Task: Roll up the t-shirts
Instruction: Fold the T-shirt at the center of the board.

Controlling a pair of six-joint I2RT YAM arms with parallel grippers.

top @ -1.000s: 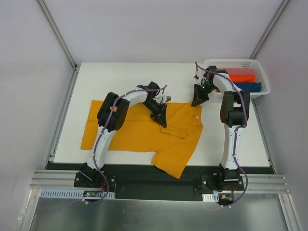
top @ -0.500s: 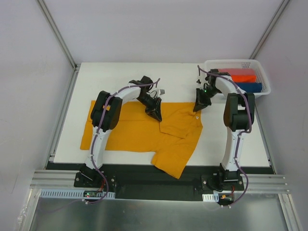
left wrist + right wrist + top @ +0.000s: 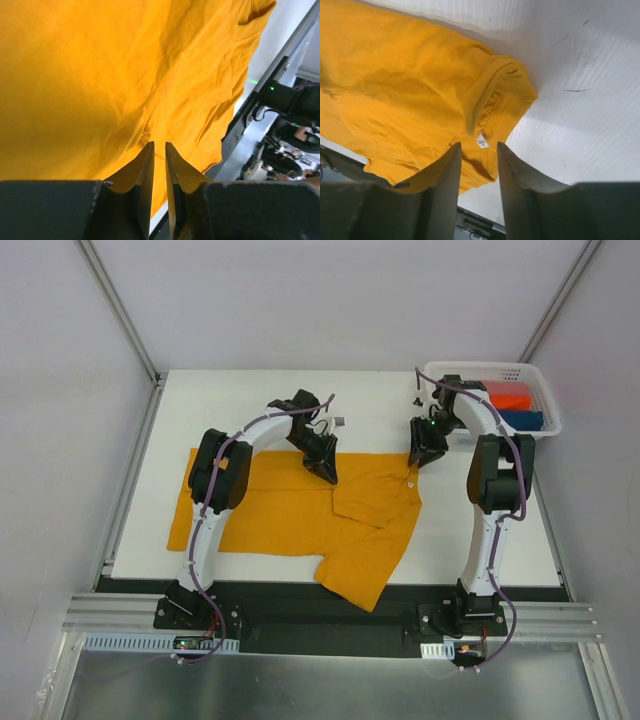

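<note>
One mustard-yellow t-shirt [image 3: 270, 510] lies spread on the white table [image 3: 250, 400], with one sleeve [image 3: 360, 580] hanging over the near edge. My left gripper [image 3: 325, 470] hovers over the shirt's middle. In the left wrist view its jaws [image 3: 159, 143] are almost together, and the cloth [image 3: 100, 75] puckers toward their tips. My right gripper [image 3: 418, 455] hovers over the shirt's far right corner. There its jaws [image 3: 479, 145] stand apart above the collar [image 3: 495, 95] and its white tag [image 3: 481, 141], holding nothing.
A white basket [image 3: 480, 367] at the far right corner holds a red cloth [image 3: 505, 397] and a blue cloth [image 3: 522, 420], close behind the right arm. Metal frame rails run along the table's left and near edges.
The right gripper has opened and let go of the collar. The left gripper has shifted slightly toward the far side and a little left over the shirt.
</note>
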